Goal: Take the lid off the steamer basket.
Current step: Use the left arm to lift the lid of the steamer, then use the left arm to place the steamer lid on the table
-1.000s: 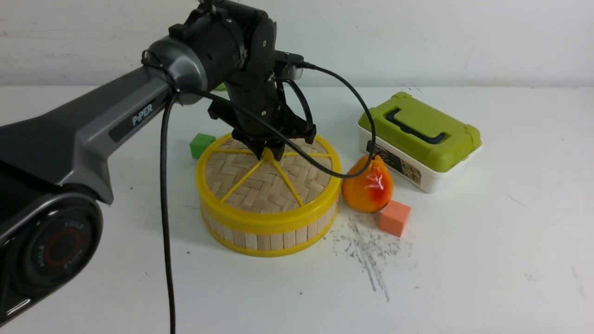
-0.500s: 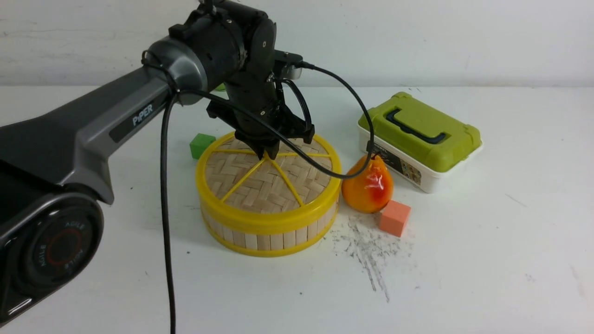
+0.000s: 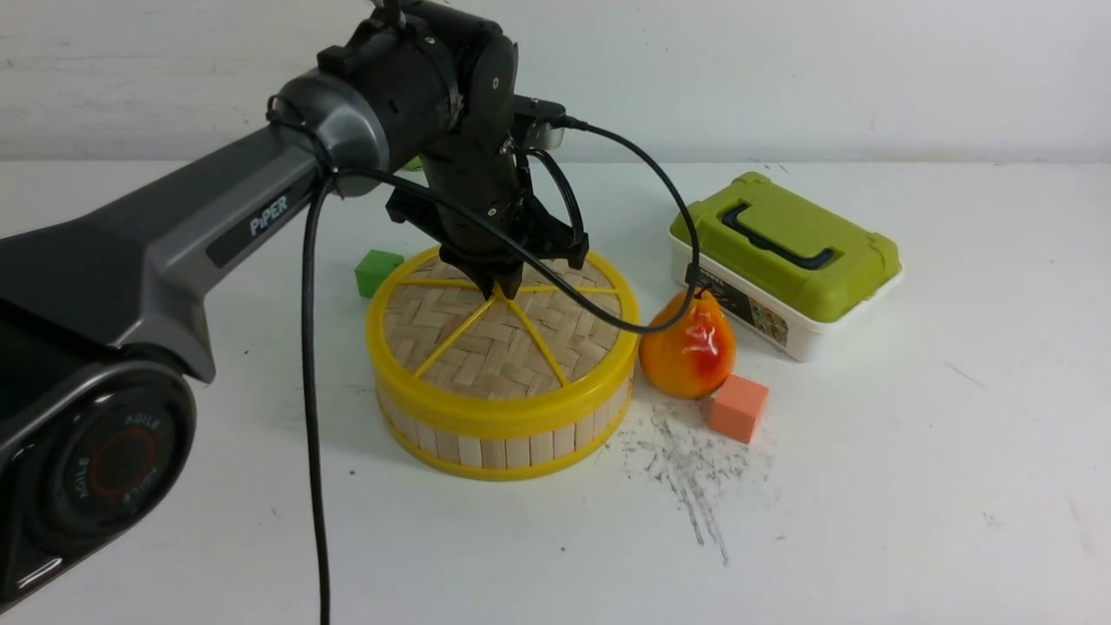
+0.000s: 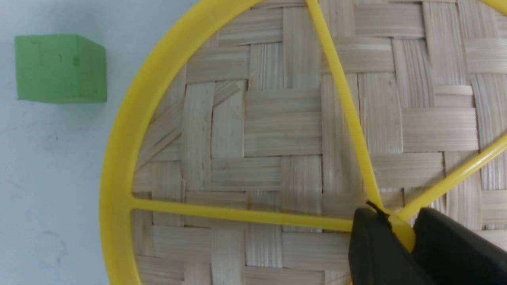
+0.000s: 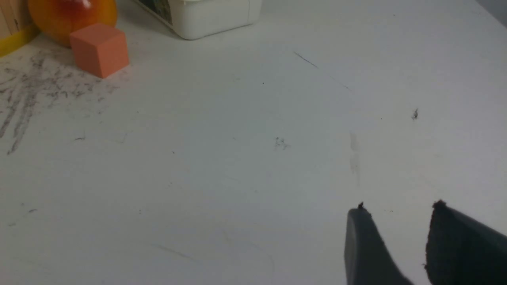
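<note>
The steamer basket (image 3: pixel 503 447) stands on the white table (image 3: pixel 911 486), left of the table's middle in the front view. The lid (image 3: pixel 499 347) sits flat on top of it, yellow rim over yellow rim, with no gap showing between the two.

The left gripper (image 3: pixel 500 286) points down at a tilt over the lid's hub, where the yellow spokes (image 4: pixel 344 103) meet. In the left wrist view its two black fingers (image 4: pixel 372 245) are pinched against either side of the centre knob (image 4: pixel 403 235), so the pincer is clenched on the lid at its middle. The woven bamboo panels spread out from the grip towards the rim. A black cable (image 3: pixel 308 391) hangs from the wrist and loops across the lid's 3 o'clock side.

Taking the basket as the dial, with 12 o'clock away from the robot:
- A green cube (image 3: pixel 378 271) lies at 10 o'clock, just beside the rim.
- A pear-shaped orange fruit (image 3: pixel 690 351) stands at 3 o'clock, close against the basket wall.
- A salmon cube (image 3: pixel 739 408) lies at 4 o'clock, touching or nearly touching the fruit.
- A white box (image 3: pixel 785 334) with a green lid and dark handle (image 3: pixel 785 247) sits at 2 o'clock, beyond the fruit.

The right gripper (image 5: pixel 398 213) appears only in its own wrist view. It is low over bare table with its jaws apart and nothing between them, well away from the basket.
</note>
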### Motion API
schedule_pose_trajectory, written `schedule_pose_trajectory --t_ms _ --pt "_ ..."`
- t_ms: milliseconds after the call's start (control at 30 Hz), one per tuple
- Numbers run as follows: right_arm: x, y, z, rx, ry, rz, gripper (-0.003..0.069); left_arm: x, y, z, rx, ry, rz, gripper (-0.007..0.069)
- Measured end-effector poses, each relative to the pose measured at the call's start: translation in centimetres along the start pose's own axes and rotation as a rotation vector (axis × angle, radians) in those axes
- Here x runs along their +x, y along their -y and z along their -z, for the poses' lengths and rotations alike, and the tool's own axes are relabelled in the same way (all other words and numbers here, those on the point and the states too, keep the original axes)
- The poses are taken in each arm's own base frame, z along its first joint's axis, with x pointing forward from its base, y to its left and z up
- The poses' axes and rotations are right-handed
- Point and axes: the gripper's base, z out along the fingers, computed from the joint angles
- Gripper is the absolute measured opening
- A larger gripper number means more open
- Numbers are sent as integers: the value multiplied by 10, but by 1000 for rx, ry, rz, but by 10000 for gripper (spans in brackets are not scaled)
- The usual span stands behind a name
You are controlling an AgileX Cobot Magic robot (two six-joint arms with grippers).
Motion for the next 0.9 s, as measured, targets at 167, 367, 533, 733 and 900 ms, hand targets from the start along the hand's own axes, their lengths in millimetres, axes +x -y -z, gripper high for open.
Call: schedule_pose_trajectory --t_ms 167,367,533,733,900 --pt "0 0 0 0 0 0 239 0 0 7 3 -4 2 109" --pt "0 0 0 0 0 0 239 -1 -5 84 24 98 -38 109" --pt "0 0 0 0 0 0 239 6 -24 192 -49 316 -61 109" --pt "0 0 0 0 0 0 239 23 -66 232 -96 339 32 106" --pt "0 0 0 0 0 0 239 40 -121 193 -129 215 171 106"
